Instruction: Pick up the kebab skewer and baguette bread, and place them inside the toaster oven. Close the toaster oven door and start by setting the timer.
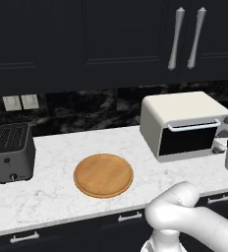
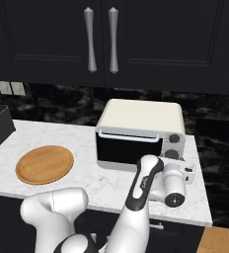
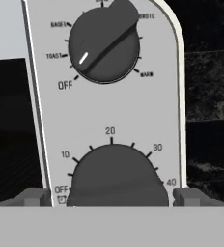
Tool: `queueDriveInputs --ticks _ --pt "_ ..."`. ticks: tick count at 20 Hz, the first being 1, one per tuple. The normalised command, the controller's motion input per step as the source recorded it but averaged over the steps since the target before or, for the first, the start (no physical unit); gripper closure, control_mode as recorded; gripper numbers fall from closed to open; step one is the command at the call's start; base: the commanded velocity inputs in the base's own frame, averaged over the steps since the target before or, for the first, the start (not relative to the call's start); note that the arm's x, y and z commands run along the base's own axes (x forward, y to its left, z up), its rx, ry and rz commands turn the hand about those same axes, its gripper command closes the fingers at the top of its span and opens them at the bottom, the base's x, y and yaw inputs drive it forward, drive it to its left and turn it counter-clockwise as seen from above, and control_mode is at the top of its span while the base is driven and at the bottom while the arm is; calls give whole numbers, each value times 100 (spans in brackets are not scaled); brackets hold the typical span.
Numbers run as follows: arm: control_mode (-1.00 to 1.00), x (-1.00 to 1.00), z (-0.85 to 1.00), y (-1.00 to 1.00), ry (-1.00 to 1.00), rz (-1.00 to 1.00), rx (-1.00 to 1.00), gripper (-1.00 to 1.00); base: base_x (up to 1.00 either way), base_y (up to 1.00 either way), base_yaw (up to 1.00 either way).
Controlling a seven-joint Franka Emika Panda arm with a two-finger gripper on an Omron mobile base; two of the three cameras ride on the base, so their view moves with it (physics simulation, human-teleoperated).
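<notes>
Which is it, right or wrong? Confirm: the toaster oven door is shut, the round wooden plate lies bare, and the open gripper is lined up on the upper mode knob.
Wrong on the knob. In the hand view the open gripper straddles the lower timer knob, not the mode knob above it. The toaster oven door is shut and the round wooden plate lies bare.

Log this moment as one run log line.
stage: timer setting | toaster oven door: closed | gripper: open, fingertips either side of timer knob | mode knob: at OFF | wooden plate: bare
</notes>
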Motion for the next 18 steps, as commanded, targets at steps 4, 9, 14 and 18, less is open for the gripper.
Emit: queueDriveInputs --ticks 4,9,14,18 --pt "-100 4 -1 0 0 0 0 -100 0 0 0" --pt "-100 9 0 0 0 0 0 -100 0 0 0" --pt "-100 6 0 0 0 0 0 -100 0 0 0" --pt "-100 0 0 0 0 0 0 -100 0 0 0"
